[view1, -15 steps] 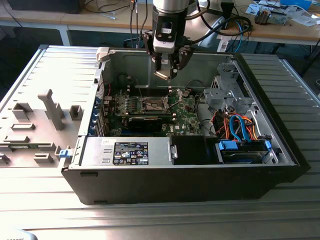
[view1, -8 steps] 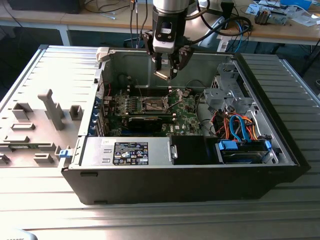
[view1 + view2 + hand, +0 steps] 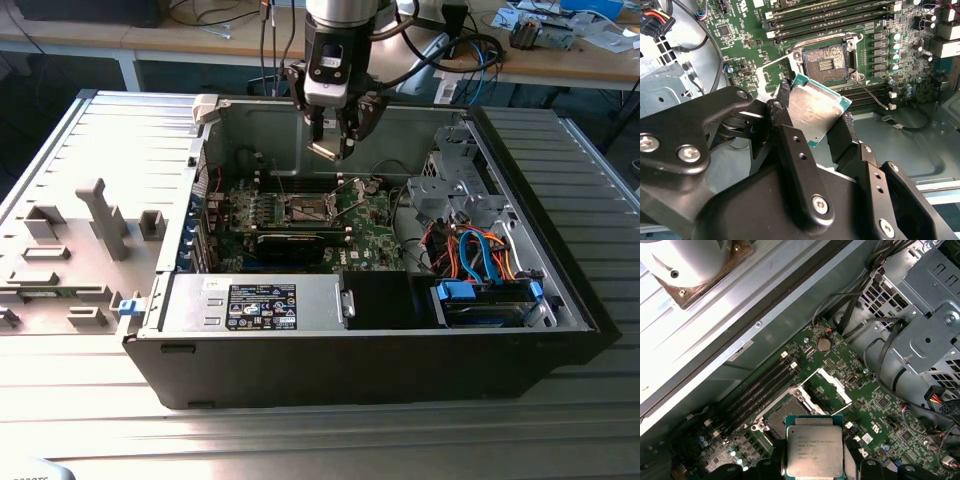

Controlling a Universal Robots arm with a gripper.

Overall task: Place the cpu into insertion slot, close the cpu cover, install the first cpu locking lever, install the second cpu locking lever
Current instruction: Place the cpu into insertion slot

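While the arm hangs over the open computer case (image 3: pixel 300 370) in the exterior view, the gripper (image 3: pixel 331 142) sits up above the green motherboard (image 3: pixel 375 215) with the cpu (image 3: pixel 325 150) pinched at its tip, well clear of the board. The insertion slot (image 3: pixel 305 209) is pretty much straight below it, in the middle of the board.

Over in the second wrist view you get the good look: two black fingers (image 3: pixel 785 97) are clamped on opposite edges of the cpu (image 3: pixel 812 115), which is tilted with its metal top facing the camera. The insertion slot (image 3: pixel 827 62) is bare, dark centre showing, nothing seated in it. The cpu cover (image 3: pixel 771 75) is swung open off to one side of the socket.

From the first wrist view, the cpu (image 3: pixel 814 450) is up close, silvery top with a green rim. The insertion slot (image 3: pixel 782 415) lies on the board behind it, and the cpu cover (image 3: pixel 835 385) is flipped up beside it. A round coin battery (image 3: pixel 824 344) sits further along the board.
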